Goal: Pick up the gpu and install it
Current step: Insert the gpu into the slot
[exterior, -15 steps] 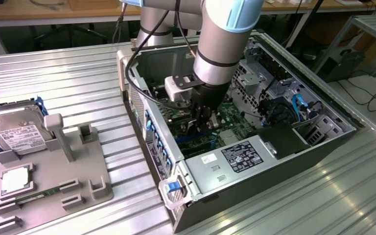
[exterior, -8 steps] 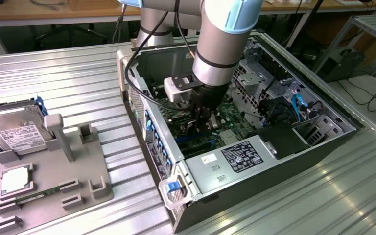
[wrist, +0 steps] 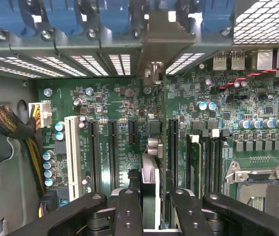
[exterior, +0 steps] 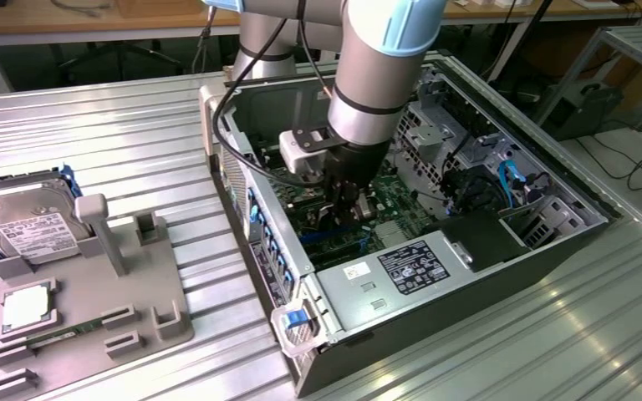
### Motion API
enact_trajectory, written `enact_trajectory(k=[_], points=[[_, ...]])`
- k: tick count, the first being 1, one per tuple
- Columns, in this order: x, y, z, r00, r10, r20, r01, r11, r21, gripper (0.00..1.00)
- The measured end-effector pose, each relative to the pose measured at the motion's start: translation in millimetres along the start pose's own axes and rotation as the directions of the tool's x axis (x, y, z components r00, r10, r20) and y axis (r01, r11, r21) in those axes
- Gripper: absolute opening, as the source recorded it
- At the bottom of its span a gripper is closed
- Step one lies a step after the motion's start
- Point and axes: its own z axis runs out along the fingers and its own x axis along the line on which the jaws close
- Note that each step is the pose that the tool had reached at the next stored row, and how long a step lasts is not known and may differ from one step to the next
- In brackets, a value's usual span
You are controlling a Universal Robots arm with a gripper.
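Wrist view: I held the gpu [wrist: 150, 189] edge-on, clamped in the gripper [wrist: 149, 211].
Alignment: long axis ran along the motherboard [wrist: 119, 105] slots, bracket toward the rear wall.

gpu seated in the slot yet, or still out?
Cannot tell if seated. The gpu stands on edge between the gripper fingers, down at the motherboard slots.

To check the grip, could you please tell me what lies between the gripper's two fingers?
The gpu, seen edge-on, sits between the fingers in the wrist view.
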Motion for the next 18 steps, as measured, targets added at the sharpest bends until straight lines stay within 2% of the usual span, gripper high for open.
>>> enact_trajectory(k=[8,18], points=[[-0.2,0.2,3.7,1.0000,0.000,-0.0005,0.000,1.0000,-0.0024,0.27],[-0.3,-0.3,2.6,1.0000,0.000,-0.0001,0.000,1.0000,-0.0025,0.27]])
